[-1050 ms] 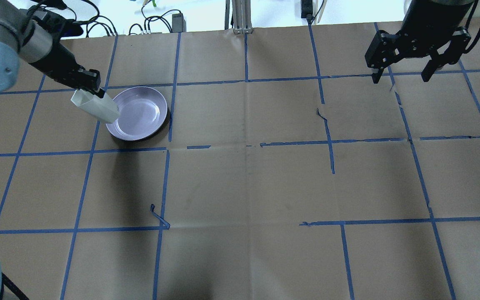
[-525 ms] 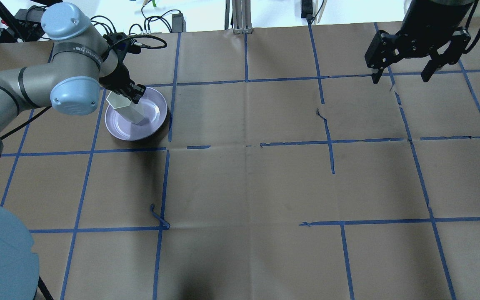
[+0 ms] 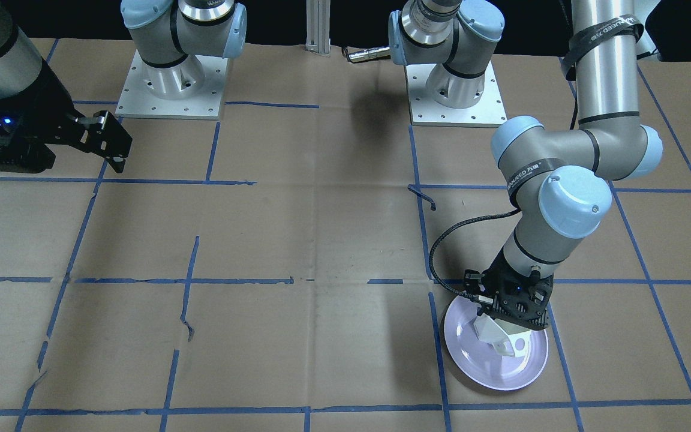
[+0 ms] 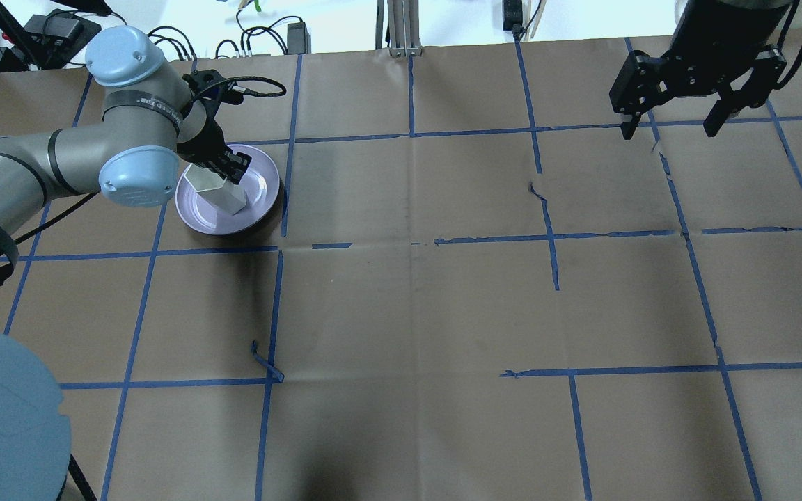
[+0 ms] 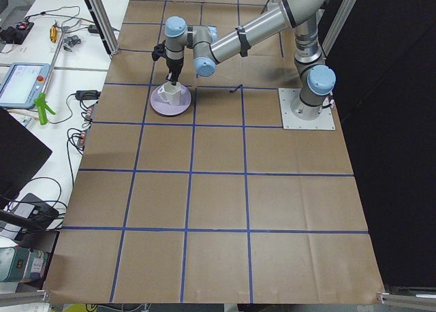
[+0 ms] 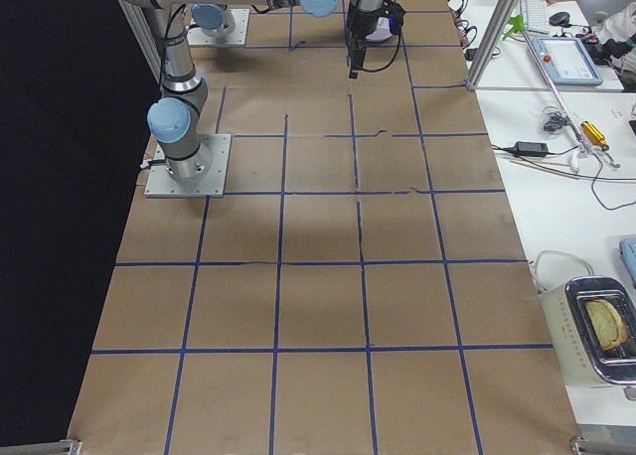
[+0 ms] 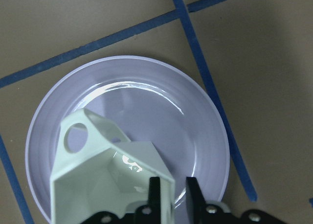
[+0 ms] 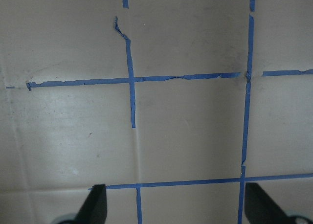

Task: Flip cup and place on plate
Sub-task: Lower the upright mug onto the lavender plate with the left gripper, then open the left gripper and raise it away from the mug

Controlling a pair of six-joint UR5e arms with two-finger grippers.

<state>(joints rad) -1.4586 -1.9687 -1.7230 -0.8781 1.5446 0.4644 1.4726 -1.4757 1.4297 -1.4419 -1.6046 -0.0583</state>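
Note:
The white faceted cup [image 4: 216, 189] is mouth-up on the pale lavender plate [image 4: 262, 188], near its middle. My left gripper [image 4: 230, 167] is opening at the cup's rim wall. In the left wrist view the fingertips [image 7: 154, 190] stand apart on either side of that wall, the cup [image 7: 107, 180] opens toward the camera, and its loop handle points out over the plate [image 7: 195, 116]. In the front-facing view the cup [image 3: 501, 339] stands on the plate under the gripper [image 3: 510, 321]. My right gripper [image 4: 672, 129] is open and empty, high at the far right.
The table is brown paper with a grid of blue tape lines [image 4: 411, 136]. A loose curl of tape [image 4: 266, 363] sticks up in front of the plate. Cables and adapters [image 4: 262, 35] lie beyond the far edge. The arm bases [image 3: 168, 78] stand on the robot's side.
My left arm swung in and turned the cup from tilted at the plate's left edge to mouth-up on the plate's middle, lower than before. The right arm has not moved.

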